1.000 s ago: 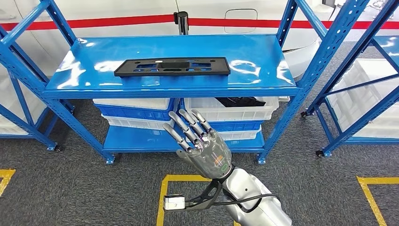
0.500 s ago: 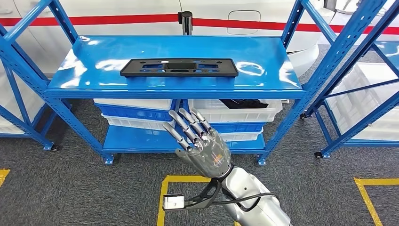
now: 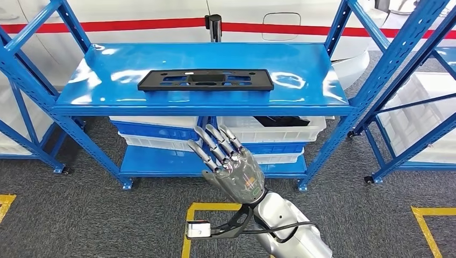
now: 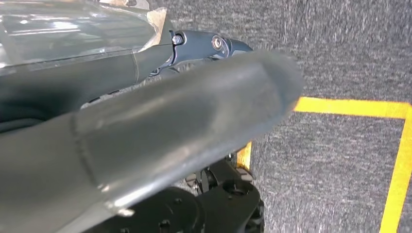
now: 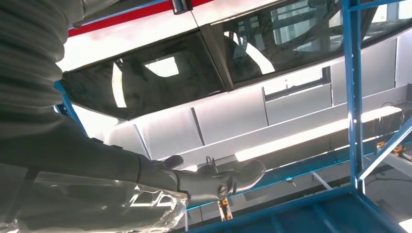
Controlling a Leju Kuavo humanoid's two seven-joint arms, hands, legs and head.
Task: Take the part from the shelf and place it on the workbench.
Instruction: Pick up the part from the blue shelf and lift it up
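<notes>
Black part (image 3: pixel 205 79) lies flat on the blue shelf's (image 3: pixel 301 88) top deck, far of the right hand (image 3: pixel 228 164). Right hand is raised, fingers spread, nothing held. Left hand (image 4: pixel 145 121): finger state cannot be told.

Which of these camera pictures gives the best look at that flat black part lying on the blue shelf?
The head view. There the black part lies in full on the top blue shelf, beyond the raised, empty right hand. The right wrist view looks up past the shelf frame, and the left wrist view looks down at the floor.
</notes>
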